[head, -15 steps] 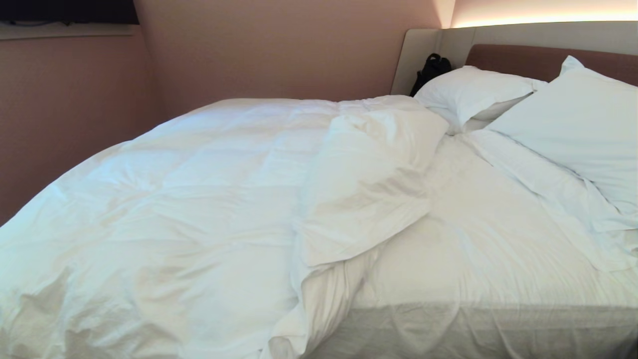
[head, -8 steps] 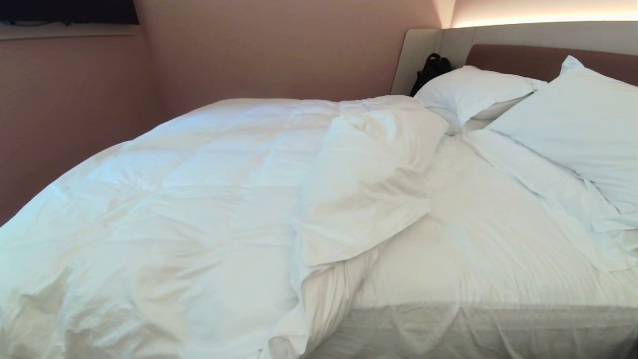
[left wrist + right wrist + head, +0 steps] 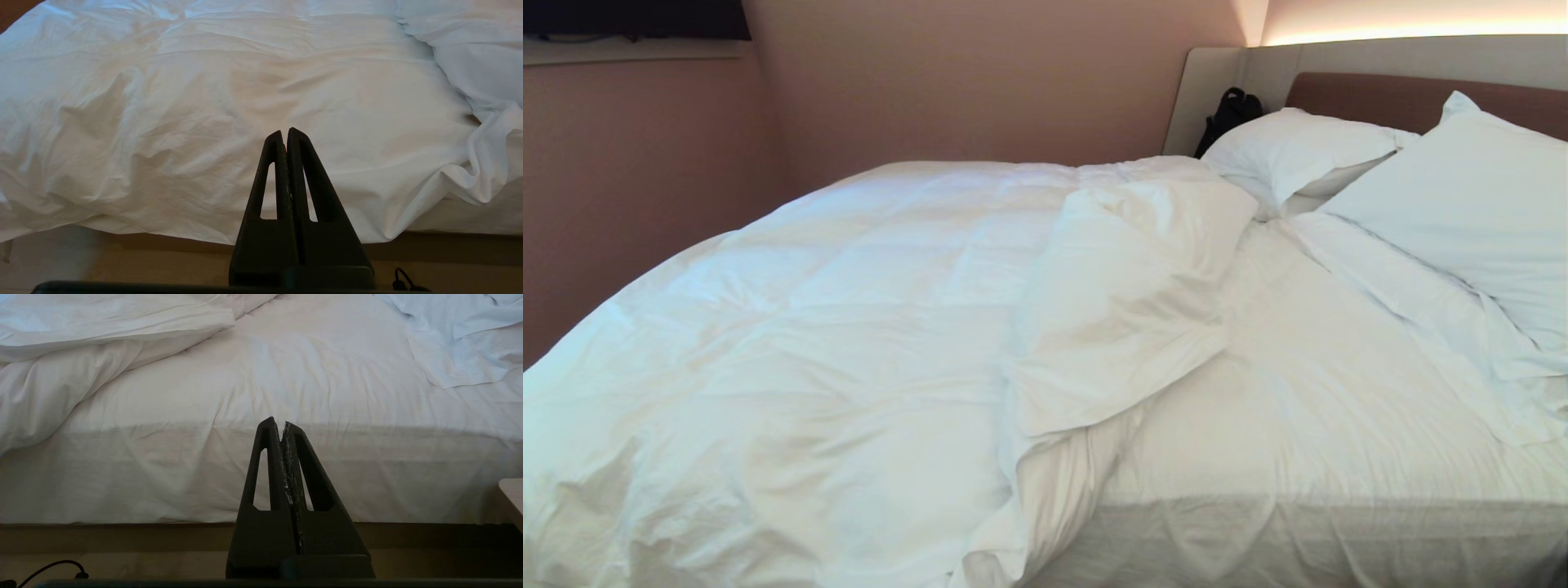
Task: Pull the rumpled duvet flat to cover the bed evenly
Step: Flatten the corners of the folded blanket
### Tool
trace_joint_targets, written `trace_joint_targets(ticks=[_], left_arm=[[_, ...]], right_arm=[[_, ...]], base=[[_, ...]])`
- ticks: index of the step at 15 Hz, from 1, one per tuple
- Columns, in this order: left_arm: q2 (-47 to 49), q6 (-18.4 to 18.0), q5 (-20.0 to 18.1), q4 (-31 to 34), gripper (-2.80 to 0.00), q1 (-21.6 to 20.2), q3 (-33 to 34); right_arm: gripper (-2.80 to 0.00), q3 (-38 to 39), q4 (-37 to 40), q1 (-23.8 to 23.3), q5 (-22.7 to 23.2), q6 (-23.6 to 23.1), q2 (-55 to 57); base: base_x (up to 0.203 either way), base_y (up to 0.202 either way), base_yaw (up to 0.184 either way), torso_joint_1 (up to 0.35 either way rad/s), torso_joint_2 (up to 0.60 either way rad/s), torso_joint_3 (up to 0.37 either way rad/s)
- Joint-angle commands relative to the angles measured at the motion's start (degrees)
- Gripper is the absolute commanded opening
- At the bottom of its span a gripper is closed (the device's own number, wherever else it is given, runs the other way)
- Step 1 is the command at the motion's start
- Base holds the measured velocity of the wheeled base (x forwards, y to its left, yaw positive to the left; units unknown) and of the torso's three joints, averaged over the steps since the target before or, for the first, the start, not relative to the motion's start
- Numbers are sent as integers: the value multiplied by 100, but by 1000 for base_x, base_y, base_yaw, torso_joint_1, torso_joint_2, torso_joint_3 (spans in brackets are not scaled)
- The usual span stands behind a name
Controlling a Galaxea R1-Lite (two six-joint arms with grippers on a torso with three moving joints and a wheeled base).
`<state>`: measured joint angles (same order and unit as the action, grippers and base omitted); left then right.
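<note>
The puffy white duvet point(image 3: 849, 327) covers the left part of the bed point(image 3: 1298, 392), its right edge folded back on itself in a rumpled flap point(image 3: 1127, 310). Bare white sheet shows on the right half. Neither arm appears in the head view. My left gripper point(image 3: 284, 132) is shut and empty, held low off the bed's near side and pointing at the duvet point(image 3: 204, 102) hanging over the edge. My right gripper point(image 3: 277, 422) is shut and empty too, facing the sheeted mattress side point(image 3: 367, 469), with the duvet's folded edge point(image 3: 61, 388) off to one side.
Two white pillows point(image 3: 1298, 151) point(image 3: 1478, 204) lean on the brown headboard point(image 3: 1380, 98). A black bag point(image 3: 1229, 114) sits in the far corner by the wall. Wooden floor point(image 3: 122, 261) runs along the bed's near side, with a cable end point(image 3: 61, 567) on it.
</note>
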<state>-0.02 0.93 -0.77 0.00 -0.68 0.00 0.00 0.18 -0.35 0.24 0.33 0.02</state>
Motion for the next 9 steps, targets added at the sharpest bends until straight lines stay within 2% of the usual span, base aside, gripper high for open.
trace_joint_targets(ticks=[1,9], left_arm=[[2,4,-2,0,-280,-2,0],[2,4,-2,0,-280,-2,0]], right_arm=[[-280,0,0,0,2,3,-2],[-280,0,-1,0,2,3,-2]], base=[[0,0,0,0,0,0],[0,0,0,0,0,0]])
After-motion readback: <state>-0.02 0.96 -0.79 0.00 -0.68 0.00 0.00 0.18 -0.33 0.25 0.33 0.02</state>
